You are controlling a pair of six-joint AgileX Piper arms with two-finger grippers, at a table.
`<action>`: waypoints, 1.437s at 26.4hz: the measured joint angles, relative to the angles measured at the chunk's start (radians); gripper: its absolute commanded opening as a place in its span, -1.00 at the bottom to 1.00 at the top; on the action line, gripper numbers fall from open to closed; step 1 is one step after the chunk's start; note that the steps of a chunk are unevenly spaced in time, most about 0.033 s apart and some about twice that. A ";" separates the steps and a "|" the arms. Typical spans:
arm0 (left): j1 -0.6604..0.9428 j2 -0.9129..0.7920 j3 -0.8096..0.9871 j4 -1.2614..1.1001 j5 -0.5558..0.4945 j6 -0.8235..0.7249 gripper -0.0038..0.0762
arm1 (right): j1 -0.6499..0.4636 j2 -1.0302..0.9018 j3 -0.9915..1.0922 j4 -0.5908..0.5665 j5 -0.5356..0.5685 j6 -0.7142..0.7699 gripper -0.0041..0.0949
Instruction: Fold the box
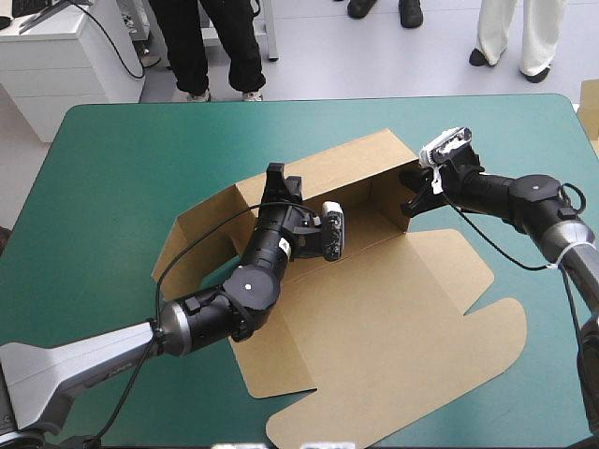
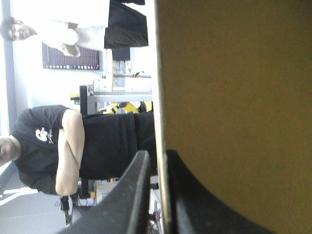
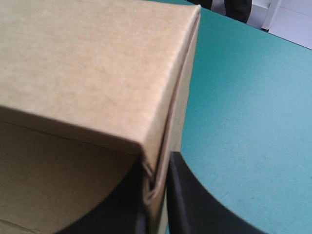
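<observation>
The brown box (image 1: 393, 309) lies mid-table as a cut sheet with its far wall (image 1: 342, 161) raised and the lid panel flat toward the front. My left gripper (image 1: 275, 174) reaches over the wall's left part; in the left wrist view it (image 2: 157, 155) is shut on the box, a board edge (image 2: 234, 97) pinched between its fingers. My right gripper (image 1: 413, 190) is at the wall's right end. In the right wrist view it (image 3: 157, 171) is shut on the doubled-over corner of the box (image 3: 87, 73).
A side flap (image 1: 192, 245) stands slanted at the box's left. The teal-green cover (image 1: 103, 187) shows bare to the left, behind and right of the box (image 3: 243, 122). A tan edge (image 1: 589, 105) sits at the table's far right corner.
</observation>
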 measured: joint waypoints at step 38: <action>-0.154 -0.180 -0.281 -0.290 -0.017 0.003 -0.02 | 0.001 0.000 0.000 -0.034 0.002 0.077 -0.96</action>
